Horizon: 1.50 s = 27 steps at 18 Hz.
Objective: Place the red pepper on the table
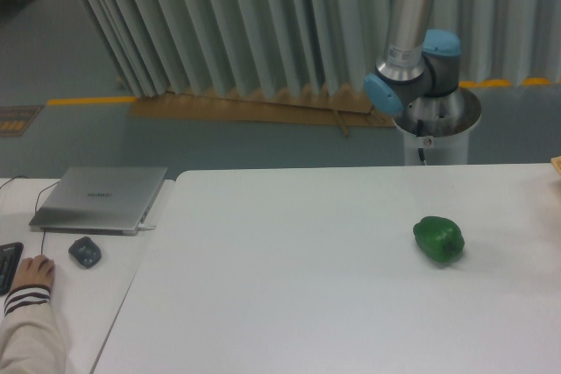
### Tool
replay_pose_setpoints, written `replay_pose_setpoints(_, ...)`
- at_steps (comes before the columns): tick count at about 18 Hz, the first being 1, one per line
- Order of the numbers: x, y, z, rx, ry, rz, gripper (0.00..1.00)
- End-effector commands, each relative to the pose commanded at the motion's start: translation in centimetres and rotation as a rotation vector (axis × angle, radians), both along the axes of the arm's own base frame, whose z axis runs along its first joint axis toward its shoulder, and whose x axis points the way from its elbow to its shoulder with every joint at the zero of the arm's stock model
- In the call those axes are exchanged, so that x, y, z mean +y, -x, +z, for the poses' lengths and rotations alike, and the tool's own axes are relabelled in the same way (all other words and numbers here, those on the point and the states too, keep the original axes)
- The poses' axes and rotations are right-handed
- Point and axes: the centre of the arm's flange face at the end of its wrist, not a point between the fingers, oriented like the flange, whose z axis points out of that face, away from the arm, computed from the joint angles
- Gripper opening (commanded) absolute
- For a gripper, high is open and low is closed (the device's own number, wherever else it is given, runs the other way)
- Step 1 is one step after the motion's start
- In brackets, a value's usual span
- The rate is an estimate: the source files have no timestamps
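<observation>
Neither tool nor red pepper shows; only the arm's base (419, 67) rises beyond the surface's (289, 304) far edge. A green pepper (438, 238) sits toward the right edge. Judging by this, the gripper is empty and at rest out of view, and next comes lowering onto bare surface.

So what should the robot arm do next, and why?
Probably bring its gripper down into view over a bare part of the large white table. Only the arm's silver and blue lower joints show; the gripper and any red pepper are out of frame. It should likely stay away from the glossy green bell pepper.
</observation>
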Motion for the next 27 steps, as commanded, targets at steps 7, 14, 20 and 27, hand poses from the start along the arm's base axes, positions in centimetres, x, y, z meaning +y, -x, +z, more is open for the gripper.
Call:
replay_pose_setpoints(7, 0.9, -0.2, 0.1, -0.021, -0.106, 0.032, 1.0)
replay_pose_setpoints(14, 0.7, -1.2, -0.7, -0.044, -0.115, 0.065, 1.0)
replay_pose_setpoints(20, -0.8, -1.2, -0.1, -0.007, 0.017, 0.095, 1.0)
replay_pose_setpoints(27, -3.7, 0.2, 1.6, 0.073, 0.168, 0.141, 1.0)
